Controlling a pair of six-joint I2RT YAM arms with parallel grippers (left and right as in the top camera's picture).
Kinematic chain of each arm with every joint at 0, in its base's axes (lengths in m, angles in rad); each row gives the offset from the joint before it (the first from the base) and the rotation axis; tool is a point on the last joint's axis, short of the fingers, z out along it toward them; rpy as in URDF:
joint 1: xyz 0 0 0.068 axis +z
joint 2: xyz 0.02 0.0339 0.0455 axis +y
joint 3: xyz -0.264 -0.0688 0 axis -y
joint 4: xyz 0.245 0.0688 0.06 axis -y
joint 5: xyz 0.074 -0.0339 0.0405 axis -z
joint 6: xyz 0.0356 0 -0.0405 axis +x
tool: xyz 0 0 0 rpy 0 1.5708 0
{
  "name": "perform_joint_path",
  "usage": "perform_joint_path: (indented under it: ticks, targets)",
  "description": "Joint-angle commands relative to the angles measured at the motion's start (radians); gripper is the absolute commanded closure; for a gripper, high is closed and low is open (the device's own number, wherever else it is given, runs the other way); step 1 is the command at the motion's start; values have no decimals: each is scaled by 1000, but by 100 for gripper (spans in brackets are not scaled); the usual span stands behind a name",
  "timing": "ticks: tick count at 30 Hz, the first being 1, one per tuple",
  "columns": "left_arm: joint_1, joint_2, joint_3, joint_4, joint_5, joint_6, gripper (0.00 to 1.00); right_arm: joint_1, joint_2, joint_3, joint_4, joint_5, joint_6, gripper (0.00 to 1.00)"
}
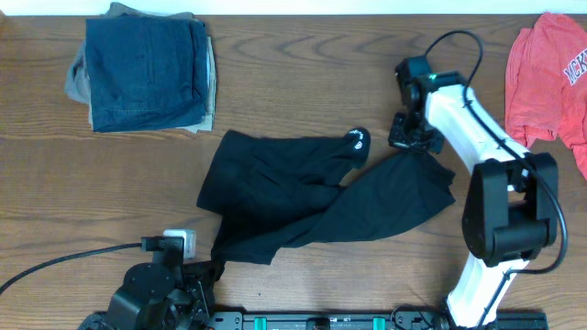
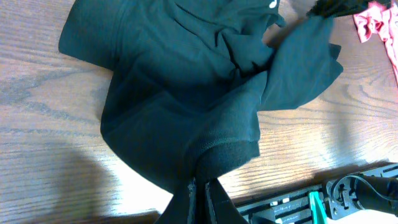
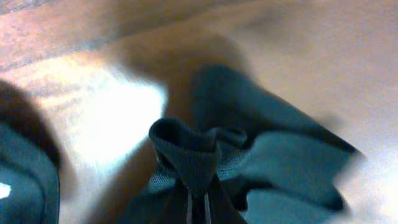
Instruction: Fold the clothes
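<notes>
Black and soft, the garment [image 1: 312, 197] was laid crumpled across the middle of the wooden table [image 1: 303, 82], with a wide lobe at the left and a second lobe reaching to the right, the two overlapping in bunched folds at the centre. A small white logo [image 1: 358, 137] was seen on the far edge of the cloth.

The left gripper [image 1: 213, 269] was set at the near left corner of the garment. In the left wrist view its fingers [image 2: 200, 186] were shown pressed together on a gathered ridge of the black fabric, which fanned out from the pinch across the wood.

The right gripper [image 1: 411, 147] was placed at the far right corner of the garment, low over the table. In the right wrist view, though blurred, a rolled hem of the cloth was seen squeezed between its closed fingers [image 3: 198, 202], the fabric puckered just above the pinch.

A folded denim pile [image 1: 147, 73] was lying at the far left corner of the table, well apart from the garment. A coral-red shirt [image 1: 550, 78] was lying at the far right edge, also apart from it.
</notes>
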Motion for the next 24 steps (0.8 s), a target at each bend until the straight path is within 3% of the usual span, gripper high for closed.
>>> perform_joint_path:
  ticks: [1,12,20,21,22,24]
  targets:
    - [-1,-7,14,0,-20,-5,94,-28,-95,64,-85,24,10,99]
    - [-1,-7,14,0,-27,-5,94,-53,-289,9,-377,148,159,99]
    - [-1,-7,14,0,-27,-5,94,-56,-445,-225,-380,178,240,92]
    - [-1,-7,14,0,-27,-5,94,-57,-460,-258,-370,177,253,89]
    - [-1,-7,14,0,-27,-5,94,-61,-476,-295,-356,176,266,80]
    - [-1,-7,14,0,-27,-5,94,-72,-499,-354,-328,170,272,40]
